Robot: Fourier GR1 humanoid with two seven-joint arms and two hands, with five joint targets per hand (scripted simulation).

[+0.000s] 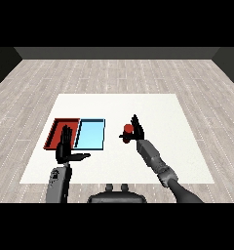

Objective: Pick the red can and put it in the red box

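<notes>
From my remote seat I see the white table (153, 161) from above, with the red tray (54, 128) and the light blue tray (92, 134) side by side at its left half. The red can (128, 129) sits right of the blue tray, well apart from the red one. The right hand (136, 131) is against the can's right side, fingers raised behind it and thumb reaching in below; it looks still open beside the can, though I cannot tell whether the can rests on the table. The can appears upright, long axis vertical, top facing up. The left hand (65, 146) hovers over the red tray's near edge, fingers straight and thumb spread, holding nothing. I judge the carry must go leftward, across the blue tray, to reach the red one.
</notes>
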